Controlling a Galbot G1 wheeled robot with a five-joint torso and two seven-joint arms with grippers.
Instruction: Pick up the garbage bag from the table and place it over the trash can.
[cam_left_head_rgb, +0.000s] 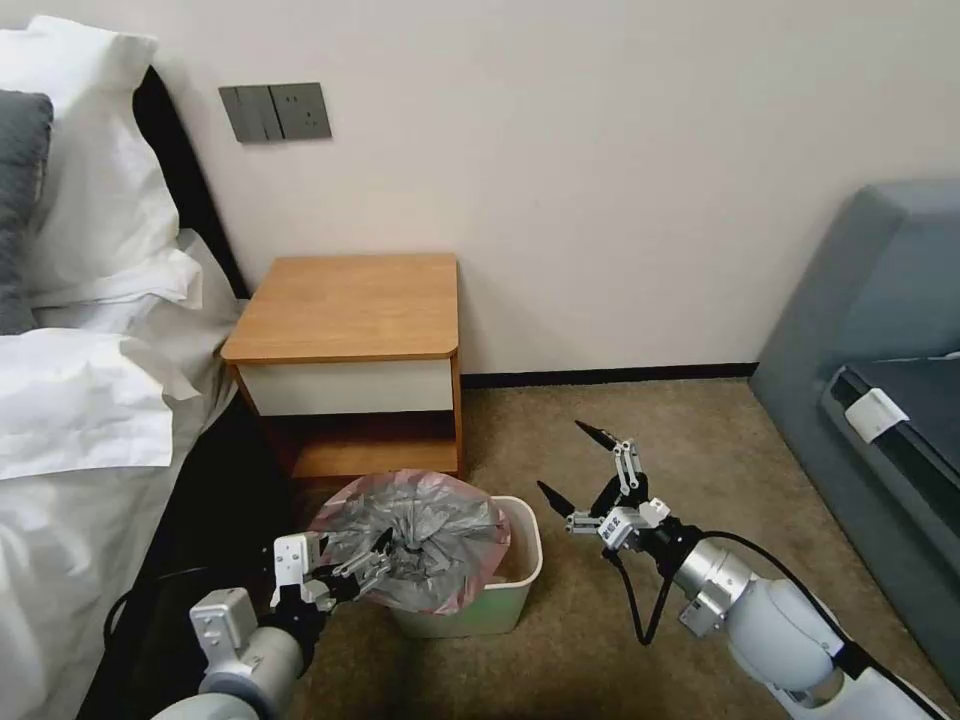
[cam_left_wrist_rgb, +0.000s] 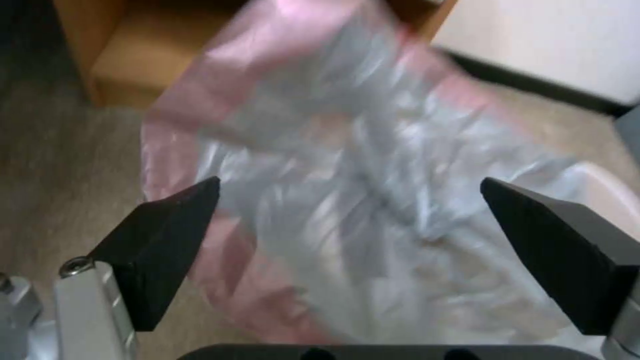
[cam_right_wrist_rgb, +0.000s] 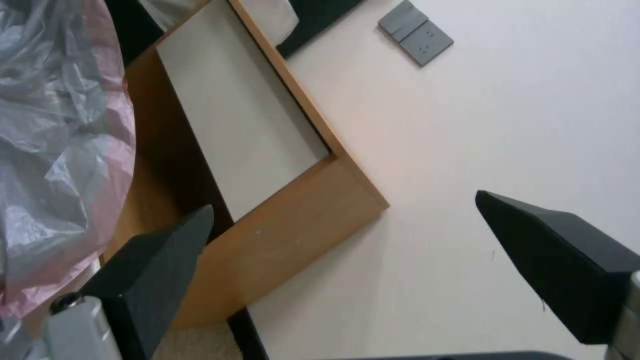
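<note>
The garbage bag (cam_left_head_rgb: 415, 540) lies bunched over the trash can (cam_left_head_rgb: 515, 590) near the table (cam_left_head_rgb: 350, 310). The left gripper (cam_left_head_rgb: 365, 570), fingers spread, touches the bag's left edge. The right gripper (cam_left_head_rgb: 575, 465) hangs released, to the right.

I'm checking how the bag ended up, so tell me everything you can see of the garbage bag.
The garbage bag is thin, crinkly, translucent grey plastic with a pink tint along its edges. It lies bunched and puffed over the top of the trash can, covering the can's left part and leaving its right rim bare. The open left gripper sits at its left edge, fingers either side of the plastic.
</note>
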